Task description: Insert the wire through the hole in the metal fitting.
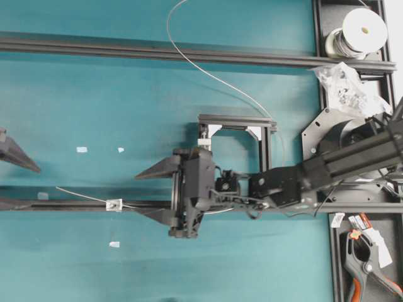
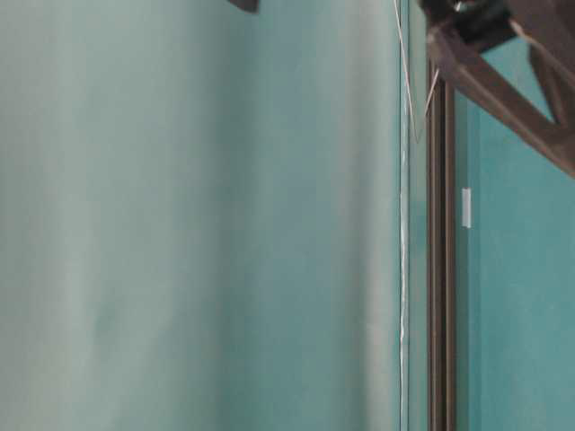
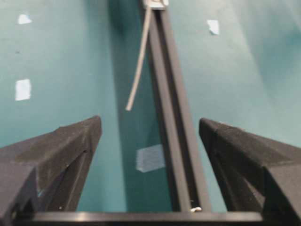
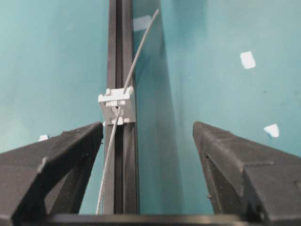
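Teal mat (image 1: 94, 94), black aluminium rail (image 1: 75, 205) running left-right across it. Right black gripper (image 1: 151, 195) sits just right of the tiny silver squarish metal fitting (image 1: 114, 204), jaws wide apart, empty. Left black gripper (image 1: 16, 179) at the far left edge, jaws also spread, well apart from it. Hair-thin silvery wire (image 4: 123, 89) already passes through the fitting (image 4: 116, 104), long axis along the rail; free end (image 3: 136, 80) pokes left. Right arm nearer; fitting lies dead ahead between its jaws.

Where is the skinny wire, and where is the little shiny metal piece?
wire (image 4: 141, 44), right wrist view, the stretch beyond the fitting.
metal fitting (image 4: 117, 104), right wrist view, its top face.
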